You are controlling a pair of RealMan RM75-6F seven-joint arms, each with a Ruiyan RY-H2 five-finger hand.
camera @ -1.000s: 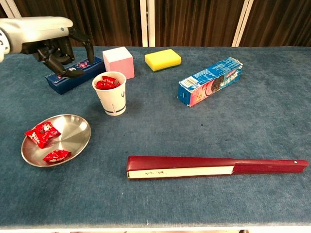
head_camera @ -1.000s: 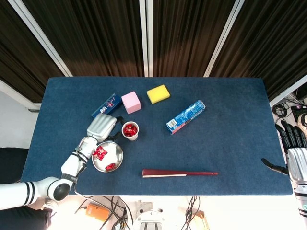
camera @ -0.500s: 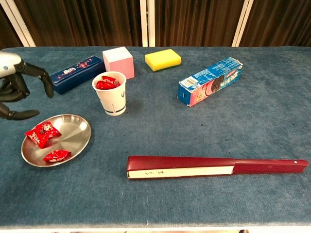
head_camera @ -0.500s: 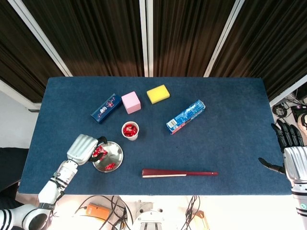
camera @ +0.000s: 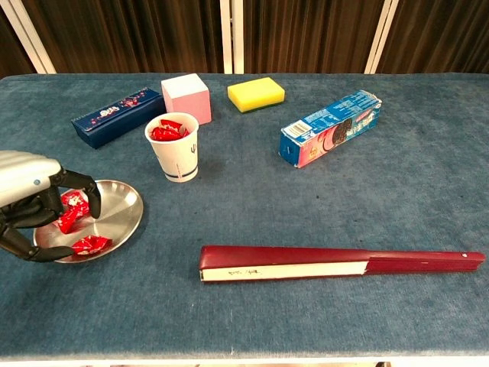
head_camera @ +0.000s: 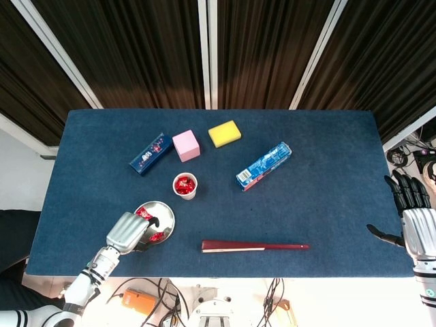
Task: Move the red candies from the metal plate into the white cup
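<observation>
Our left hand (camera: 34, 210), fingers apart and empty over the metal plate (camera: 122, 222) at 7 o'clock of the white cup (camera: 174, 149), could tip its rim and spill the 2 red candies (camera: 90, 245) onto the desk (camera: 306, 214).

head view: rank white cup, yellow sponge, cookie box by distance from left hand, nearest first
From the left hand:
1. White cup, just up-right of it.
2. Yellow sponge, far edge, centre.
3. Cookie box, right of centre.
</observation>
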